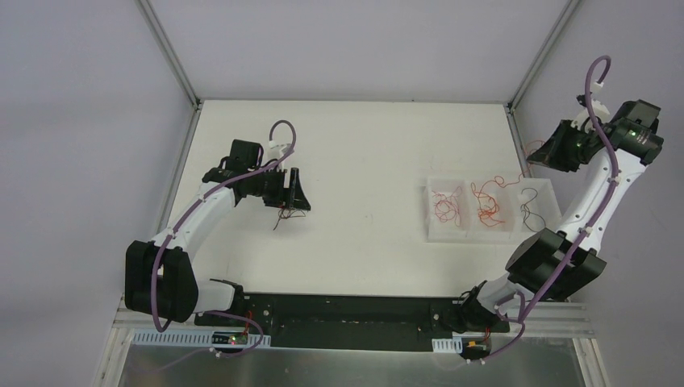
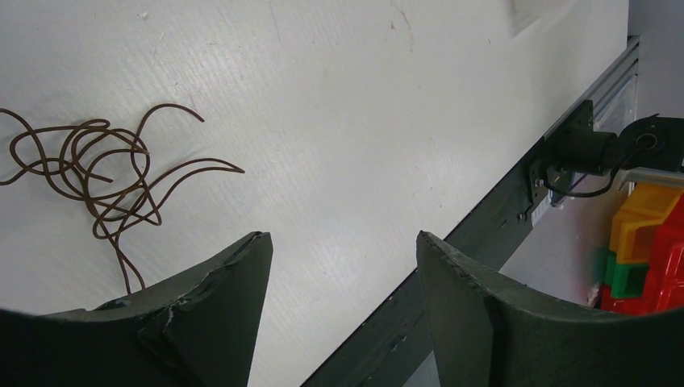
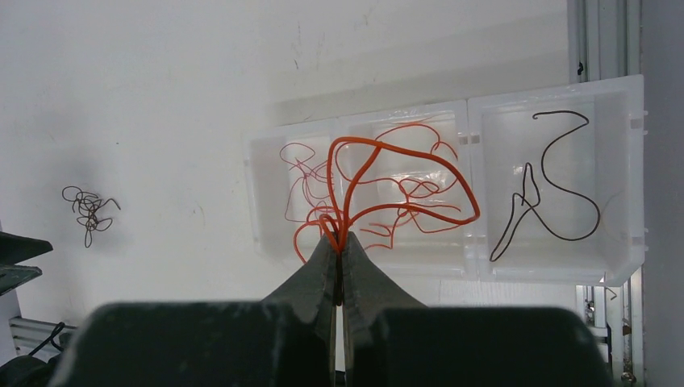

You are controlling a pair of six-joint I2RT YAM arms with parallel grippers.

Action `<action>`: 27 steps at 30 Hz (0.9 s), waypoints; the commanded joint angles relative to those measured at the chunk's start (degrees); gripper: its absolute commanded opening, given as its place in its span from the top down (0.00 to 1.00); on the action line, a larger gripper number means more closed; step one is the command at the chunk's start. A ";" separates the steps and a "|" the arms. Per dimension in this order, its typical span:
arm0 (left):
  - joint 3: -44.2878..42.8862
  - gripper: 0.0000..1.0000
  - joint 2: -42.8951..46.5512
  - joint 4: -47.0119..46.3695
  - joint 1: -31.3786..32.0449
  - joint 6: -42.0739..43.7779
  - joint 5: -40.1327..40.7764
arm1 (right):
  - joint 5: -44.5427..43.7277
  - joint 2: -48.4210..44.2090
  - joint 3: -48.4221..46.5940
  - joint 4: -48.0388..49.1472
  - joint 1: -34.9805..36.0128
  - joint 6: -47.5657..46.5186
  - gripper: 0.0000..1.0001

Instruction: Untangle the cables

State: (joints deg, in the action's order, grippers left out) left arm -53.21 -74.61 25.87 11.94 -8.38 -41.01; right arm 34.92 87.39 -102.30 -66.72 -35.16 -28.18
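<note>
One small dark wad [image 2: 97, 173] of cables lies on the left half of the surface [image 1: 363, 145], just on the near side of the left gripper [image 2: 343, 266], whose jaws stand apart with nothing between them. From that wrist's view the wad sits off to the left of the gap, beyond the left finger rather than between the two. A single tail strand trails toward that finger, and otherwise the tangle shows no clear long axis. The left arm is much the nearer, so I judge the next reach is its own: a short shift sideways to bring the wad into the gap. The right gripper [image 3: 340, 242] is well apart, raised at the far right, jaws pressed together on a looping orange cable [image 3: 403, 181]. Below it the tray [image 3: 637, 161] holds red strands in its left compartment, orange in the middle and a black strand [image 3: 526, 187] in the right. The held cable probably belongs in the middle one.
</note>
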 commanded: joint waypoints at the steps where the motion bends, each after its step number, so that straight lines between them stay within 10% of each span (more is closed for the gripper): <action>1: -2.11 0.33 0.19 -1.08 0.01 -0.69 0.84 | -1.67 -0.14 2.07 3.74 -0.35 -1.99 1.00; 27: -4.38 0.32 -2.67 -2.23 0.01 -3.58 1.12 | -29.69 -0.81 32.76 21.06 16.44 -16.57 1.00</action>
State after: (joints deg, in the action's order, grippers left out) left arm -55.24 -76.73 24.29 11.94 -11.09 -39.88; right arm 6.59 83.53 -67.72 -44.34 -19.38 -42.50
